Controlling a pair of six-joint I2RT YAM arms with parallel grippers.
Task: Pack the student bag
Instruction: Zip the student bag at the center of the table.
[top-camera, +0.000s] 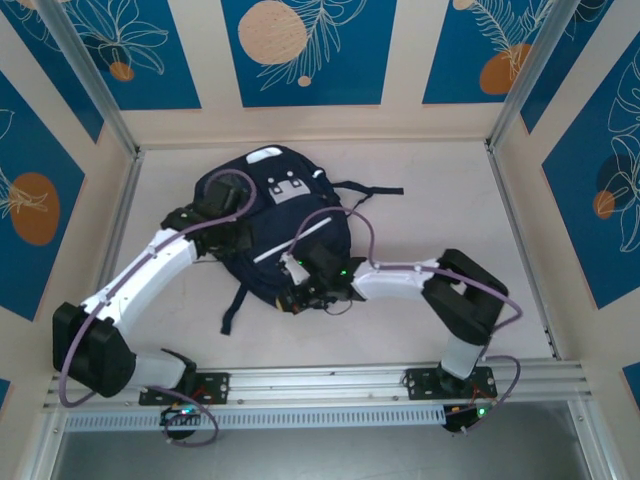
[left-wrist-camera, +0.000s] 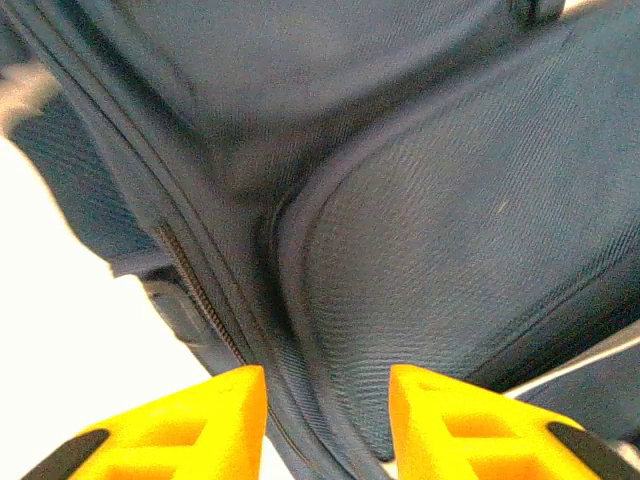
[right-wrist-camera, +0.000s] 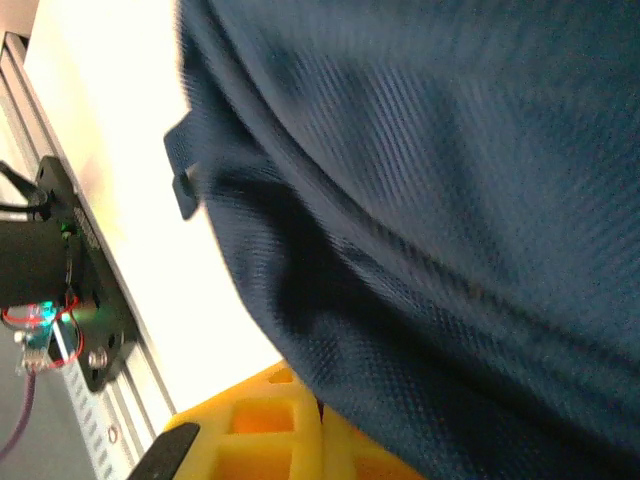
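1. The left claw (left-wrist-camera: 328, 385) stands partly open. Its two yellow fingers (left-wrist-camera: 190, 420) are apart with a clear gap between them, and nothing is gripped. Navy fabric lies just ahead of the tips.
2. The right claw (right-wrist-camera: 318, 418) is closed, its yellow fingers pressed together. A fold of navy fabric drapes over the tips, so it cannot be told whether any cloth is pinched between them.
3. Ahead of the left claw, a rounded piped seam (left-wrist-camera: 300, 290) of a pocket curves up the fabric. A zip line (left-wrist-camera: 200, 300) runs beside it on the left.
4. The student bag (top-camera: 275, 225) lies flat in the middle of the pale surface (top-camera: 450, 200). It is a large navy backpack with a thin white stripe (top-camera: 290, 242) across it and a grey-white patch (top-camera: 288, 188) nearer its far end.
5. From overhead, the left arm reaches the bag's left side and the right arm reaches its near edge.
6. One dark strap (top-camera: 235, 300) trails toward the near left. Another strap (top-camera: 372, 190) lies out to the right.
7. An aluminium rail (top-camera: 320, 380) carrying both arm bases runs along the near edge of the surface.
8. Cream walls with blue leaf-patterned panels (top-camera: 300, 50) enclose the surface.
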